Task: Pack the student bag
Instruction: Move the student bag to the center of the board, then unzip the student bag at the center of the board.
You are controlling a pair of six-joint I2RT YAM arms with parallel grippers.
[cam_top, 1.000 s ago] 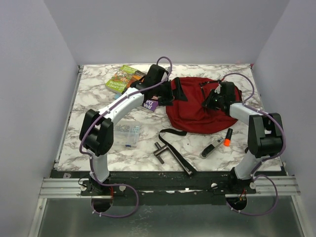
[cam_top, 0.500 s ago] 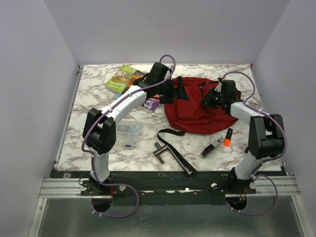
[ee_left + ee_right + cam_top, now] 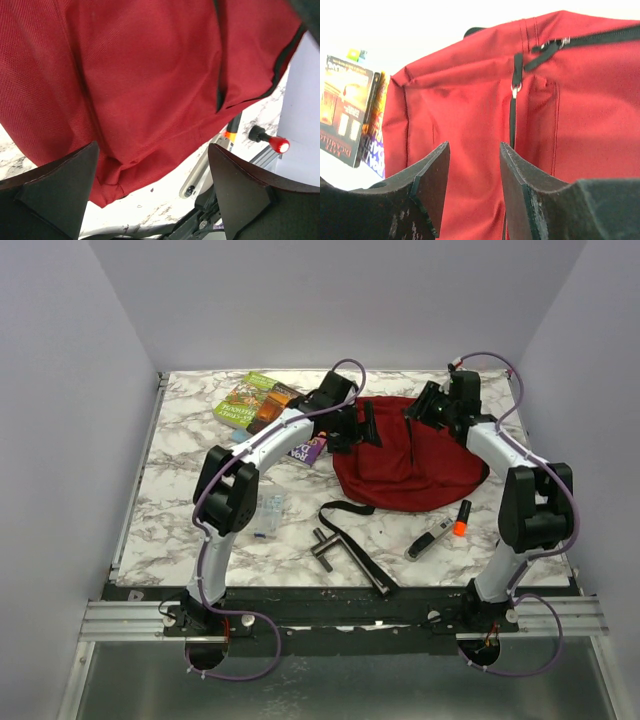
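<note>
The student bag point(image 3: 410, 462), dark red with black zippers, lies at the middle right of the table. Its long black strap point(image 3: 352, 538) trails toward the near edge. My left gripper point(image 3: 362, 426) hangs over the bag's left edge, and in the left wrist view the left gripper point(image 3: 152, 167) is open wide above red fabric point(image 3: 140, 80). At the bag's far edge my right gripper point(image 3: 424, 406) is open too. The right wrist view shows the right gripper point(image 3: 472, 150) holding nothing, facing the bag's front point(image 3: 470, 100) and a black zipper pull point(image 3: 547, 48).
Books point(image 3: 255, 400) and a purple book point(image 3: 308, 449) lie just left of the bag. A clear pouch point(image 3: 268, 510) sits near the left arm. A metal T-shaped tool point(image 3: 325, 546), a grey pen-like item point(image 3: 430, 538) and an orange-capped marker point(image 3: 462, 517) lie in front of the bag.
My right gripper has opened and pulled back from the middle of the bag to its far edge. The left gripper has moved down over the bag's left edge.
</note>
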